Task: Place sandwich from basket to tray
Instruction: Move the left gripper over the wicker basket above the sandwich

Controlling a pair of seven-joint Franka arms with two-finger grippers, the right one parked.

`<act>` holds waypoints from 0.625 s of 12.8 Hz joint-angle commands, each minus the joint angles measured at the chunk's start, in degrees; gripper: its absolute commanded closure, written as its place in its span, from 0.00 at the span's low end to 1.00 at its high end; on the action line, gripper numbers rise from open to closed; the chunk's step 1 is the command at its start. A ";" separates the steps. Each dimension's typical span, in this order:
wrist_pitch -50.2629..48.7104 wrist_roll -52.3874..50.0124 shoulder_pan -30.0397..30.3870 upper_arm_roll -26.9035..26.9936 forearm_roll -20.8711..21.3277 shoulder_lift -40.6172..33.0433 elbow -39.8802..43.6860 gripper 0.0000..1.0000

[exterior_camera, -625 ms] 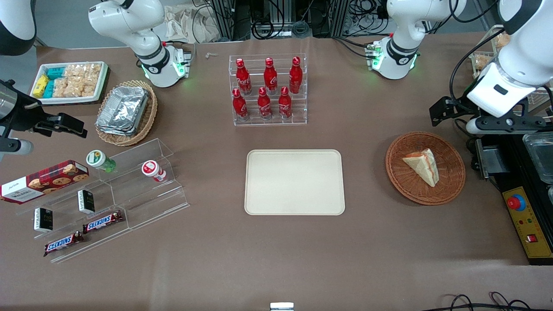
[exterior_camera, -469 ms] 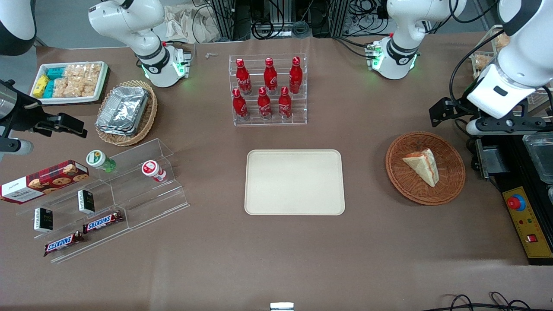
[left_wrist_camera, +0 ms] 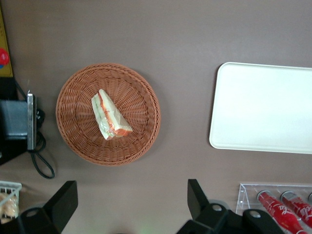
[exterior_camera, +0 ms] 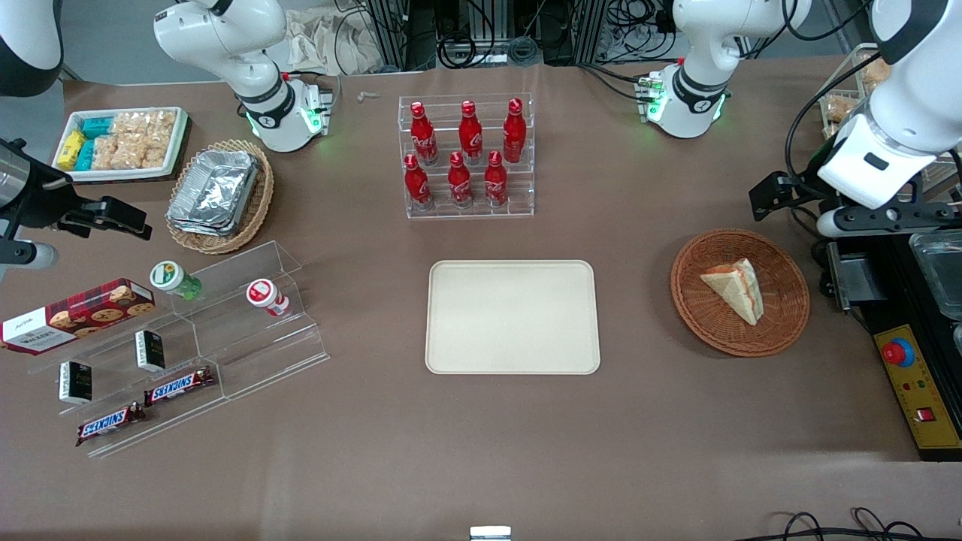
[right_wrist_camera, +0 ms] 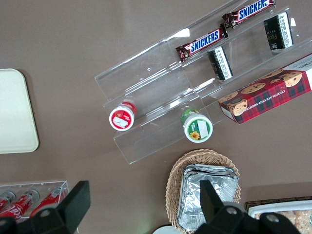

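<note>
While the tray waits bare, the scene reads as follows.

Sandwich (exterior_camera: 734,289): lies on its side in the round wicker basket (exterior_camera: 782,319), at the working arm's end of the table; its long axis runs from a wide end farther from the front camera to a narrow tip nearer it, with the red-orange filling edge turned toward the working arm's end.

Tray (exterior_camera: 513,316): cream, flat on the brown table (exterior_camera: 481,451), well apart from the basket.

Gripper (left_wrist_camera: 131,202): spread wide and holding nothing, it hovers high above the table just beside the basket, touching neither basket nor sandwich.

Change: the left arm's white wrist has shifted slightly toward the table's edge since 0.6 seconds ago; sandwich, basket and tray have not moved.

Hidden: in the front view the fingers cannot be made out among the dark hardware; the wrist view cuts both off at the base.
</note>
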 commanded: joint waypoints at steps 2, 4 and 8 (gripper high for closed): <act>-2.16 -3.19 0.80 1.59 0.10 0.72 0.39 0.00; -2.25 -10.36 0.98 3.96 0.19 0.02 -1.44 0.00; -0.32 -16.72 0.98 6.16 0.10 -3.40 -8.28 0.00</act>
